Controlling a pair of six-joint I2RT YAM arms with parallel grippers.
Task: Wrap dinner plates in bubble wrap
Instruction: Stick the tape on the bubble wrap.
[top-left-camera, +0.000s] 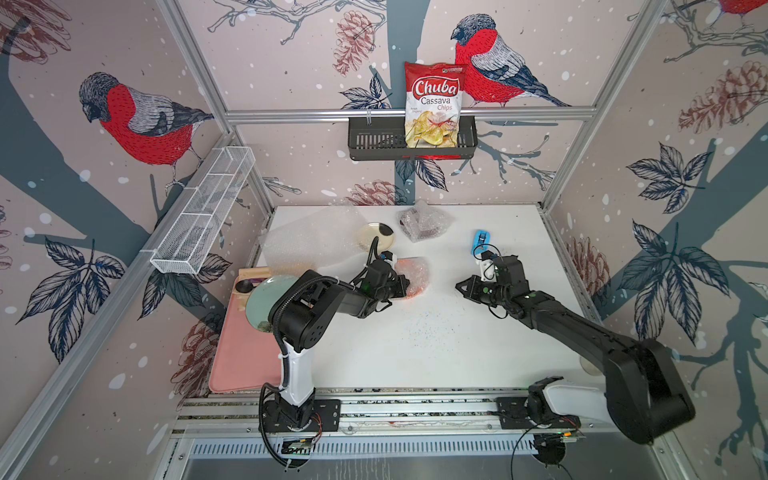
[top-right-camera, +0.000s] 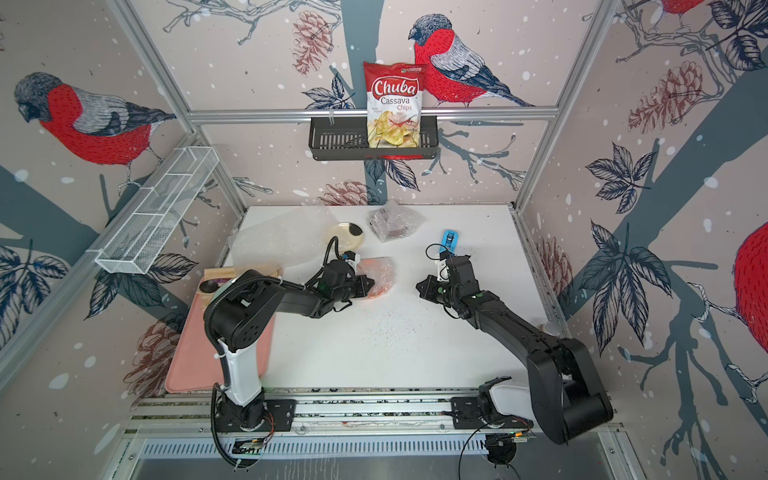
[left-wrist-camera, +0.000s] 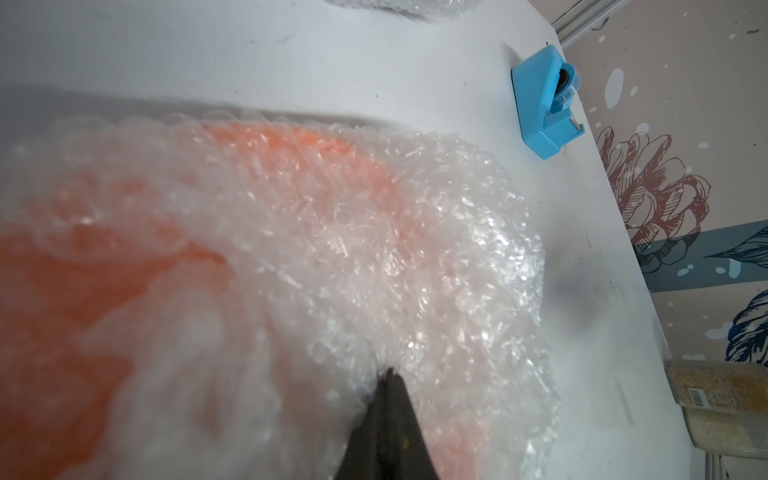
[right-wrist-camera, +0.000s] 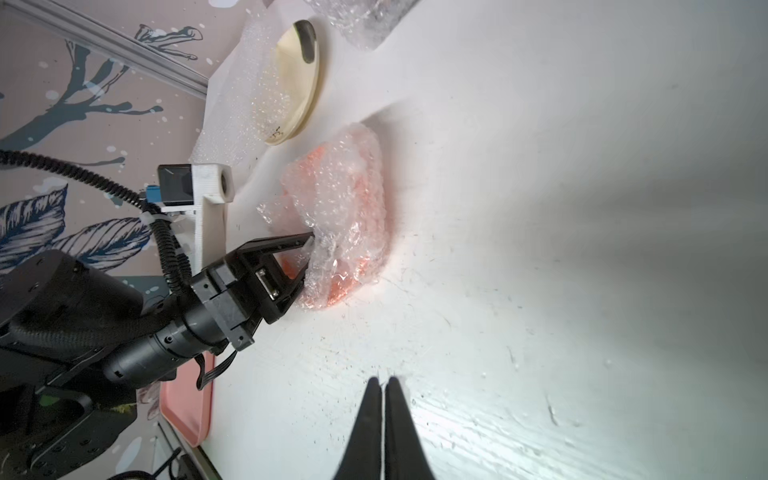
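Right wrist view: orange plate (right-wrist-camera: 347, 291) bundled in bubble wrap (right-wrist-camera: 332, 195), flat on table (right-wrist-camera: 540, 208) near cream plate (right-wrist-camera: 291, 83), long axis roughly toward it. Left gripper (right-wrist-camera: 309, 254) pinches wrap at bundle's edge. Right gripper (right-wrist-camera: 384, 384) closed, empty, apart from bundle.

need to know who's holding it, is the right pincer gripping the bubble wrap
No, the right pincer hangs shut and empty over the table, apart from the bubble wrap.

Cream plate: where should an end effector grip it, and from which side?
Pinch the raised rim of the cream plate at its bare edge, from the side of the right arm: it lies flat, and the bubble wrap sheet overlaps its opposite edge.
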